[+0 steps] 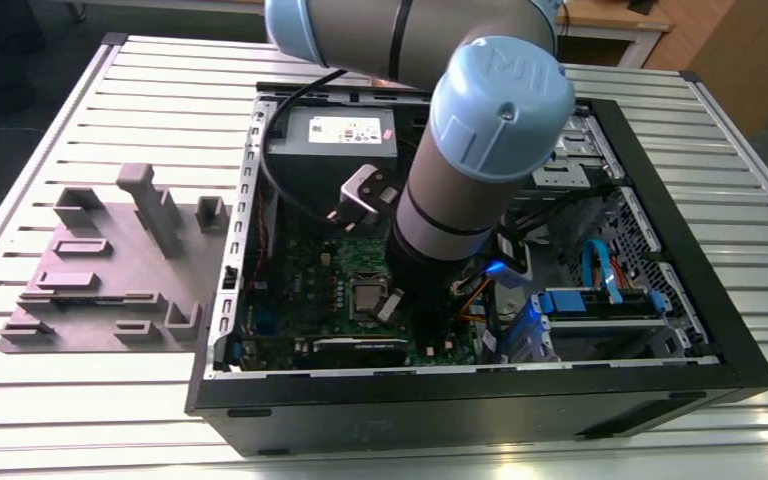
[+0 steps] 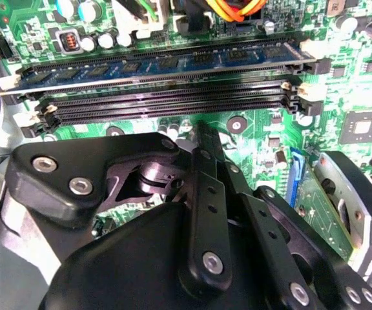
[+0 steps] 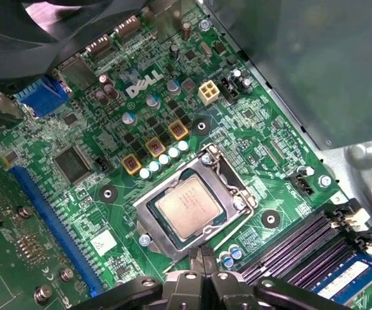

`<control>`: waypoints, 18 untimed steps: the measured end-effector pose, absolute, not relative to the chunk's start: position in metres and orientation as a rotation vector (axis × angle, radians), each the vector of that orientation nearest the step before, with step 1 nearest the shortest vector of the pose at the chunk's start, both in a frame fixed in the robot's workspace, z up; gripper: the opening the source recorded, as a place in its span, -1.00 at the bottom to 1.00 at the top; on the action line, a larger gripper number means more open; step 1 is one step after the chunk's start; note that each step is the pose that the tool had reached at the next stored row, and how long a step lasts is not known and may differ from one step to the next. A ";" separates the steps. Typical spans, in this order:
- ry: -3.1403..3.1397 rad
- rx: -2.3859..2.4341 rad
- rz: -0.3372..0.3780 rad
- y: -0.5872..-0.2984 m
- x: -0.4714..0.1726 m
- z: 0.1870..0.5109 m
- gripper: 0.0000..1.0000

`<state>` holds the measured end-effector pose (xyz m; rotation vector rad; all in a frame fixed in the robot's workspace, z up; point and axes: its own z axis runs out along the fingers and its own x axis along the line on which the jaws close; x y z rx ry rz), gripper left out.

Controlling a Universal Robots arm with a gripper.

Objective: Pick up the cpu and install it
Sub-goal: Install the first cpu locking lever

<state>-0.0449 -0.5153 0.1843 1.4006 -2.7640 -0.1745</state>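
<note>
First wrist view, cpu seated in socket (gripper just beside)

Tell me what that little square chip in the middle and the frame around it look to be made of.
The cpu has a dull silvery-beige top, matte and faintly brushed, so probably plated metal. The socket frame around it shines brighter, with bent edges, so likely stamped steel. The motherboard beneath is glossy green, seemingly lacquered circuit-board laminate.

The cpu sits in the socket frame on the green motherboard.
</note>
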 end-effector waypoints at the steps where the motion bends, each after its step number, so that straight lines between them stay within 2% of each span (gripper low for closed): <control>1: -2.765 1.402 -0.180 -0.516 -0.045 0.185 -0.80; 10: -2.773 1.407 -0.207 -0.515 -0.045 0.188 -0.80; 18: -2.772 1.406 -0.205 -0.515 -0.045 0.212 -0.80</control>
